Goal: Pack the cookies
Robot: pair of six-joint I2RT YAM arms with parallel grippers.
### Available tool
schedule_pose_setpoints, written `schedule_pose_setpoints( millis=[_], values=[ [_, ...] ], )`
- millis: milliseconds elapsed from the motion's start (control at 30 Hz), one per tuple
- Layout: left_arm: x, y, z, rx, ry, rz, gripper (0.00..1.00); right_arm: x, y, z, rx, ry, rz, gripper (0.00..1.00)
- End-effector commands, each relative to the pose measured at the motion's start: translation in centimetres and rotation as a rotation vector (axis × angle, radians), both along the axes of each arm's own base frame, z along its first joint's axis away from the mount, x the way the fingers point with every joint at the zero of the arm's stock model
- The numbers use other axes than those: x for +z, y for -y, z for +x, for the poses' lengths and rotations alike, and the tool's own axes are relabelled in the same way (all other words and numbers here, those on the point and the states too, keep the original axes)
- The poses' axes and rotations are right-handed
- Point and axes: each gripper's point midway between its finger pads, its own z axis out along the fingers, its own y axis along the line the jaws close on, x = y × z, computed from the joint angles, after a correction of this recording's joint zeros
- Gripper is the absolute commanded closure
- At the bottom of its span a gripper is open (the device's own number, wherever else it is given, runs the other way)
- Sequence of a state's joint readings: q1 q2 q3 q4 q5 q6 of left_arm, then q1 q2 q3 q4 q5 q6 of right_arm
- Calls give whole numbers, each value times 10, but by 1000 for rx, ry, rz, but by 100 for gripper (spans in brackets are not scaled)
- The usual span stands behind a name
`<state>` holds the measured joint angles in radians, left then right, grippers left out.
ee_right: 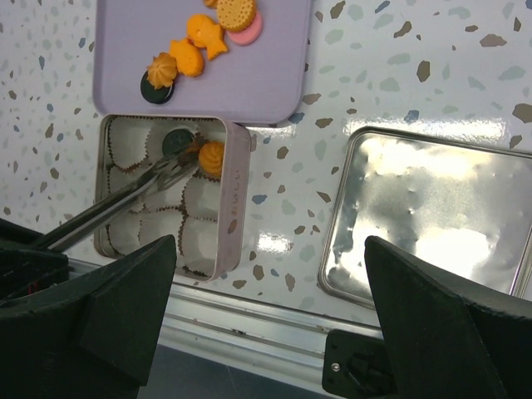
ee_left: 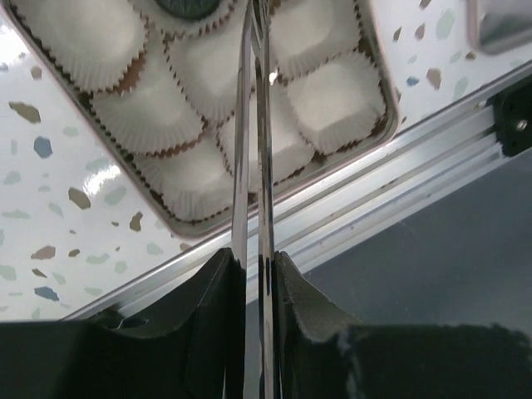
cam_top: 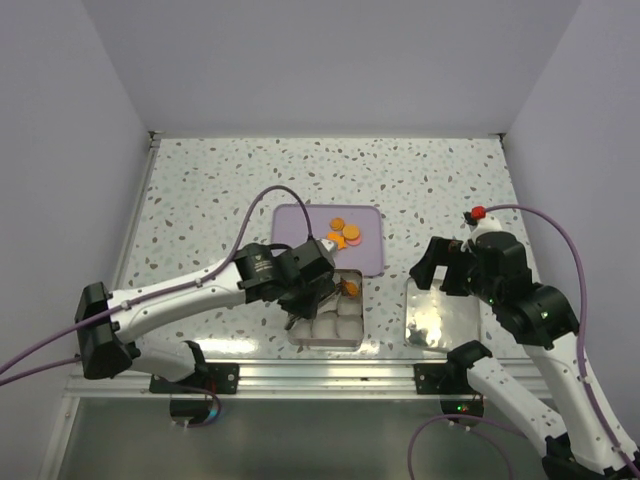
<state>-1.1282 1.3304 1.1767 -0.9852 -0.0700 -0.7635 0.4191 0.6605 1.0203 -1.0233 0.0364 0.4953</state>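
The left fingers (ee_right: 125, 198) slant across the tin (ee_right: 237, 195); tabletop (ee_right: 287, 179) beside lies open.

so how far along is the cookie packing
Done: one dark cookie sits in the tin. In hand: the left gripper clamps tongs holding an orange cookie at the tin's corner. Left: several cookies lie on the lavender tray; most paper cups are empty.

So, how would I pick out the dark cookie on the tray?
Find the lilac tray beyond the tin. At its cookie row's end nearest the tin lies a flat black disc, partly under an orange swirl cookie. The others there are orange or pink.
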Motion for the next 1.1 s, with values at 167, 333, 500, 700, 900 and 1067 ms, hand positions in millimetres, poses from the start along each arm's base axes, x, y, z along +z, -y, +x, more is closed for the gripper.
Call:
schedule_pose_setpoints(
  millis=[167,333,500,700,900,1067],
  values=[
    [66,32,43,45,189,-88,84,7,2,8,-5,42,-15,1],
    [85,18,52,98,232,-81,78,8,2,8,-3,46,-18,1],
    [84,-11,71,189,247,-52,66,6,0,9,3,43,-17,1],
    [68,-35,90,251,245,-16,51,6,-1,9,11,38,-14,1],
    [52,-35,98,252,231,15,45,6,-3,9,19,32,-8,1],
    [42,-30,103,250,211,36,44,4,-4,9,18,25,-7,1]
  ],
)
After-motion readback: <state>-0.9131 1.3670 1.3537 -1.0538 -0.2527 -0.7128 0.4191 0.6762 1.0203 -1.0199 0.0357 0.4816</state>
